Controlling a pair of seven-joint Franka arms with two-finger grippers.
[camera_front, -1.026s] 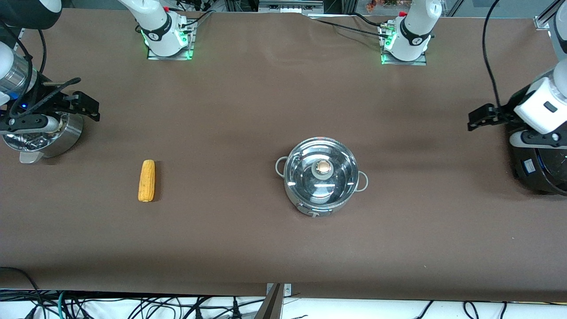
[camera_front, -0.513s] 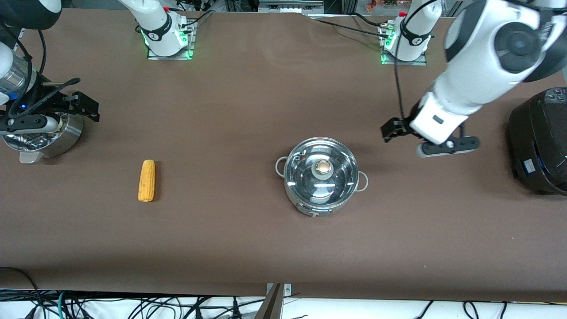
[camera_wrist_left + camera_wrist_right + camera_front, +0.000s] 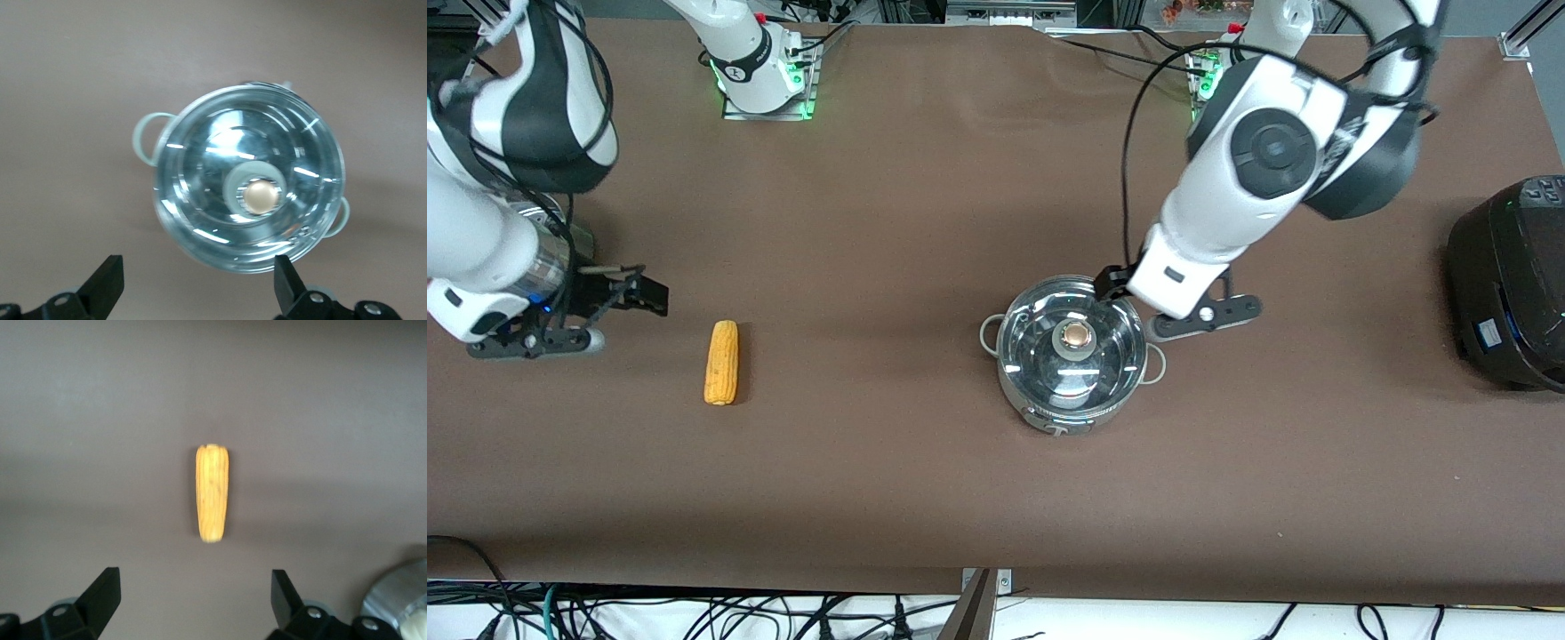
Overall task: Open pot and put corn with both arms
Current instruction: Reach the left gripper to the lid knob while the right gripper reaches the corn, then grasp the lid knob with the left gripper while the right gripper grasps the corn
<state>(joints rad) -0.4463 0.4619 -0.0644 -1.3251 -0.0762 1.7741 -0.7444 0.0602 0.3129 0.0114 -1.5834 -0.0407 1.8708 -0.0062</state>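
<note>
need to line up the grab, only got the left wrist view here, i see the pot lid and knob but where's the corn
Observer: The corn lies flat on the table, toward the right arm's end, well apart from the pot.
Operator: is the right gripper on it
Observer: No. The right gripper is open and empty, beside the corn at the right arm's end of the table.
Operator: anything else on the table i can't see
Observer: A large black cooker stands at the left arm's end of the table.
Operator: and where's my own gripper over the pot
Observer: The left gripper is open, over the pot's rim on the side toward the bases; the lid is on.
</note>
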